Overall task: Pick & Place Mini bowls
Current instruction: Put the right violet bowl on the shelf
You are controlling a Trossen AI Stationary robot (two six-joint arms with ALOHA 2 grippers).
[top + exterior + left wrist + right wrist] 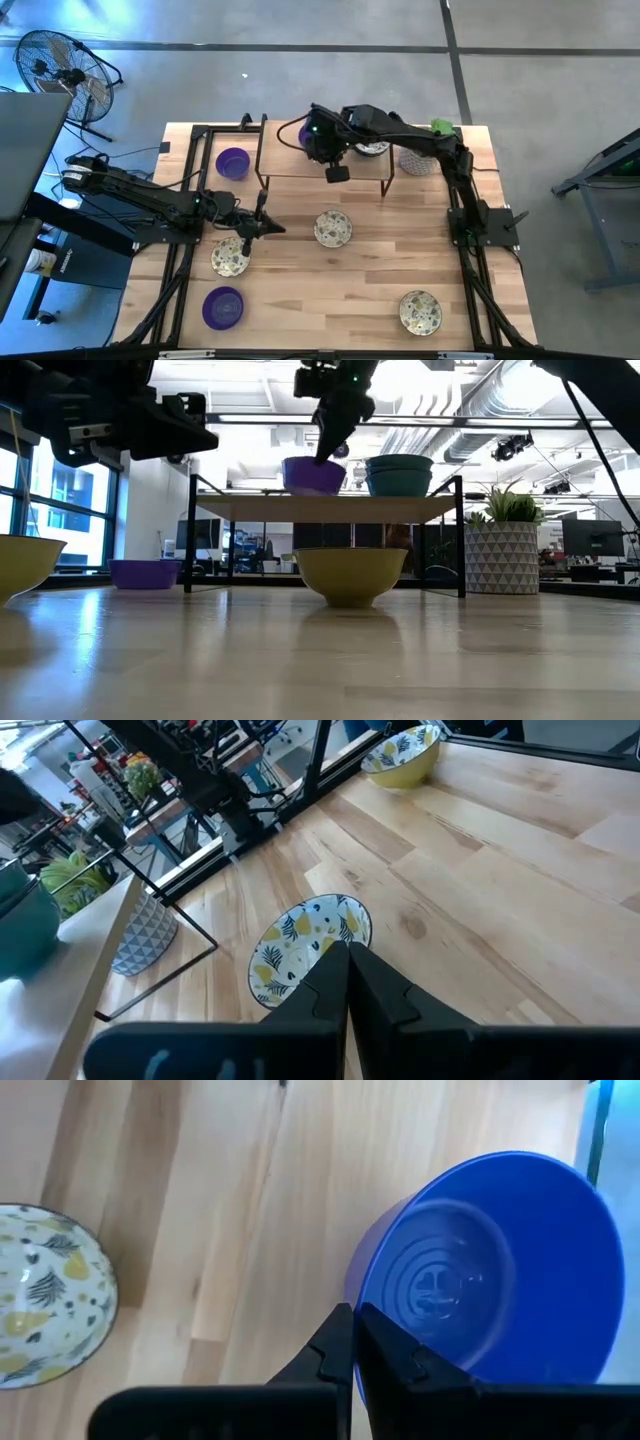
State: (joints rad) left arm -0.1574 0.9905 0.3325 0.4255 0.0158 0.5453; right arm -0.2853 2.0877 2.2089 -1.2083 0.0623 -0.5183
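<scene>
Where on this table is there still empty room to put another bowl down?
Bare wood lies between the front purple bowl and the front-right patterned bowl, and right of the middle patterned bowl. The shelf is crowded: the right gripper is there with bowls.

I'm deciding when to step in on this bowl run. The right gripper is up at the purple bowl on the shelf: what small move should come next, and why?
Probably open the right gripper and lift clear. Its fingers look closed on the rim of the purple bowl, which already appears to sit on the shelf beside a teal bowl. The left gripper waits, shut, over the table.
</scene>
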